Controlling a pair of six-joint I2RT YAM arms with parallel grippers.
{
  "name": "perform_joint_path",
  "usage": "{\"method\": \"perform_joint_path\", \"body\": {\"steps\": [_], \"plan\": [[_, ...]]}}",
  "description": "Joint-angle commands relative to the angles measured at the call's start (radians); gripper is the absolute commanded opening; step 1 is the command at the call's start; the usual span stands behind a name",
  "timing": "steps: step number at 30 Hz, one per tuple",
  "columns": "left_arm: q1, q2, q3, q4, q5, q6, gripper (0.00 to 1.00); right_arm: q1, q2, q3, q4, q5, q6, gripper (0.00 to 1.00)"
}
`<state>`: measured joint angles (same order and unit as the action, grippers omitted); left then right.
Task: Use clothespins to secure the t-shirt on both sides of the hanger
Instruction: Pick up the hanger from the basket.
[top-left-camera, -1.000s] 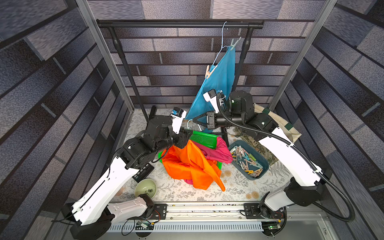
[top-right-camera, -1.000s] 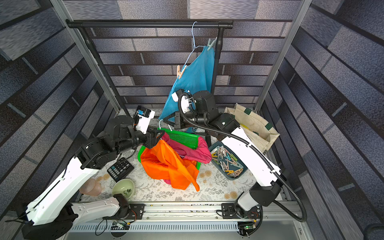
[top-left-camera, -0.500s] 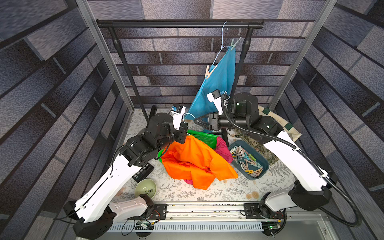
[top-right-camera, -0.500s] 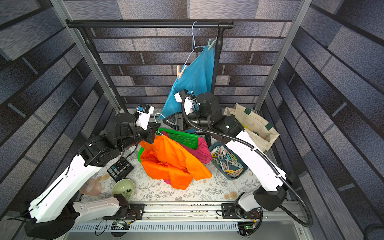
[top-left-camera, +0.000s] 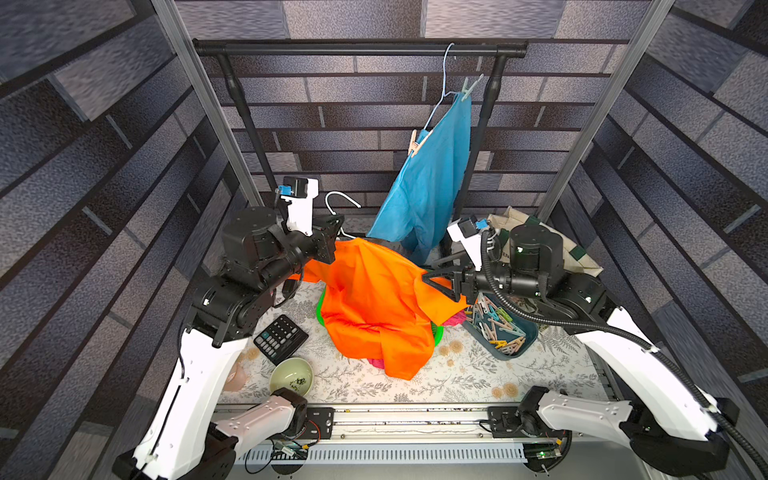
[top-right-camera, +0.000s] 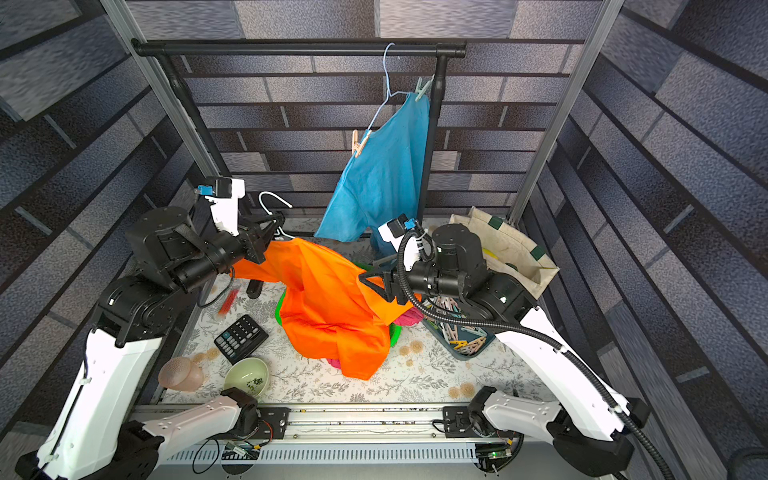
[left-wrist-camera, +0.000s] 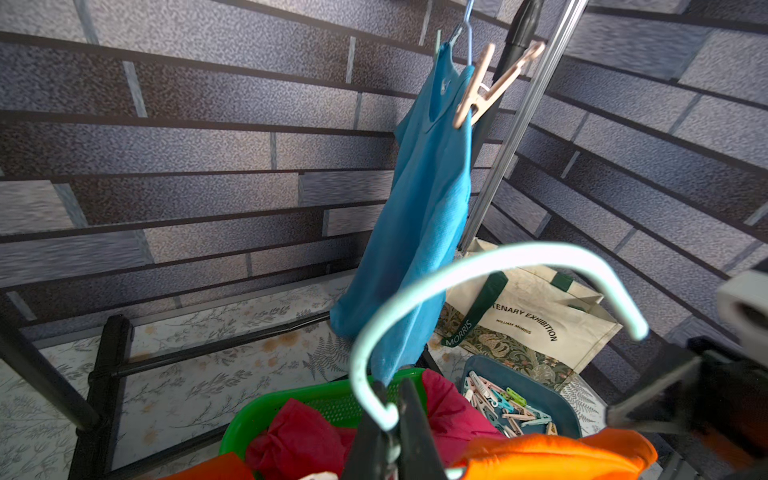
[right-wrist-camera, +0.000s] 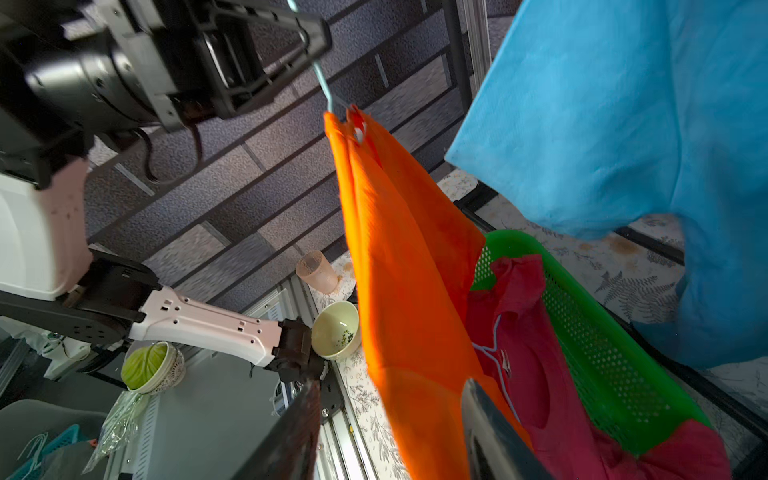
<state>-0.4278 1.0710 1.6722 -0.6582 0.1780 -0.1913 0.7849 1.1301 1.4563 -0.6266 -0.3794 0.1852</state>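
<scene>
Left wrist view: the left gripper (left-wrist-camera: 392, 419) has its jaws pressed together on the neck of the pale hanger (left-wrist-camera: 457, 266), whose hook curves up above them.
Right gripper (top-left-camera: 434, 277): jaws spread and holding nothing. They sit at the far shoulder of the cloth, and I cannot tell whether a finger touches it.
Orange t-shirt (top-left-camera: 374, 299): it hangs from the hanger just below the left gripper and drapes across towards the right gripper. Its lower part is slumped over the green basket (right-wrist-camera: 582, 316).
Clothespins (top-left-camera: 496, 326): loose in the blue tray (top-left-camera: 528, 345), just below the right gripper.
Step in hand: the shirt seems to be on the hanger and held up, with pinning not yet begun.
Next move: probably the right gripper goes down to the tray and takes one pin by its tail. It then carries the pin to a shoulder where the cloth crosses the wire, while the left gripper steadies the hanger.
Count: two grippers and two hangers. Two hung shirts, the second being the blue t-shirt (top-left-camera: 432, 178) further off on the rail (top-left-camera: 357, 48). That one carries two pins, a peach pin (top-left-camera: 415, 143) and a mint pin (top-left-camera: 471, 85). No pin shows on the orange shirt, and the tray's heap is too tangled to count.
</scene>
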Motion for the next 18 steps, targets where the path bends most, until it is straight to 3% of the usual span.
{"method": "perform_joint_path", "body": {"steps": [1,2,5,6,13,18], "plan": [[0.020,-0.005,0.029,0.034,0.084,-0.037,0.00,0.001,-0.003,-0.058,-0.012,-0.011,-0.047,0.51],[0.027,-0.004,0.030,0.036,0.091,-0.040,0.00,0.000,-0.002,-0.076,-0.010,-0.002,-0.047,0.45],[0.062,0.001,0.041,0.039,0.101,-0.042,0.00,0.001,-0.007,-0.110,-0.010,-0.016,-0.040,0.08],[0.078,0.005,0.049,0.040,0.108,-0.047,0.00,0.001,-0.016,-0.123,0.004,-0.032,-0.035,0.02],[0.216,0.085,0.146,0.140,0.250,-0.149,0.00,0.053,-0.073,-0.225,0.203,-0.176,0.072,0.00],[0.305,0.241,0.346,0.154,0.372,-0.227,0.00,0.269,-0.053,-0.210,0.161,-0.036,-0.025,0.00]]}}
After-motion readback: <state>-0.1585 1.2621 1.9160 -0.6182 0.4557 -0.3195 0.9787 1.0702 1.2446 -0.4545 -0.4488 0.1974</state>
